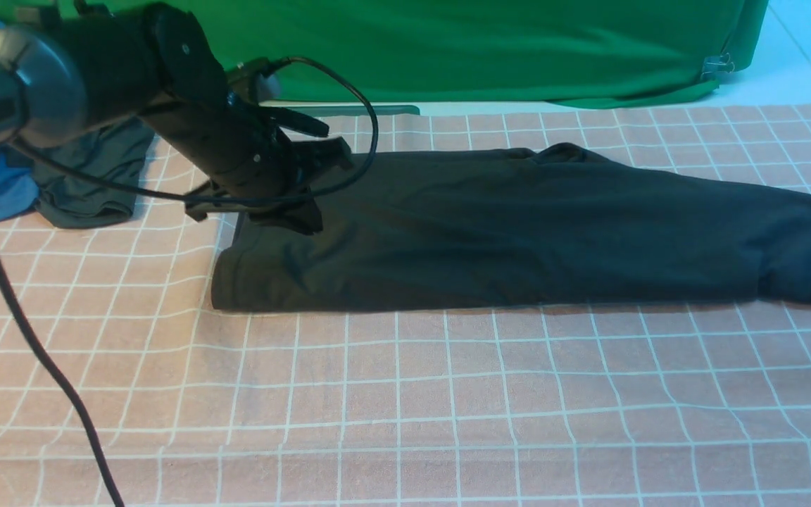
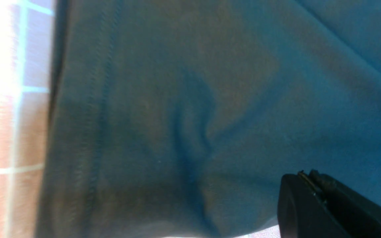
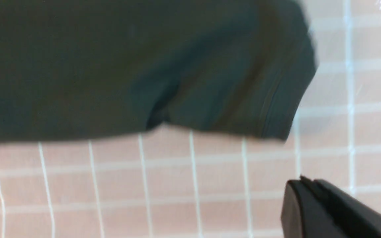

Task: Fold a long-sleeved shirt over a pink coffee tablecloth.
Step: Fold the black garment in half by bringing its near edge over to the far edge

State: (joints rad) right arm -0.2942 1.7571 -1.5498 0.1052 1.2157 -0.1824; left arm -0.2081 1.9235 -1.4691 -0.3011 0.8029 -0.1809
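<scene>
L fingers (image 2: 309,205) together over shirt (image 1: 518,225) nr its hem, R fingers (image 3: 313,211) together above pink cloth (image 1: 405,394).

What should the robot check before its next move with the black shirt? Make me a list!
1. Shirt lies on the pink tablecloth: ok.
2. Shirt smooth: not ok, a crease sits near the left pincer.
3. Left pincer shut: ok.
4. Left pincer gripping shirt cloth: no.
5. Right pincer shut and empty, over bare tablecloth beside the shirt's edge: ok.
6. Grey garment lies apart from the shirt: ok.
</scene>
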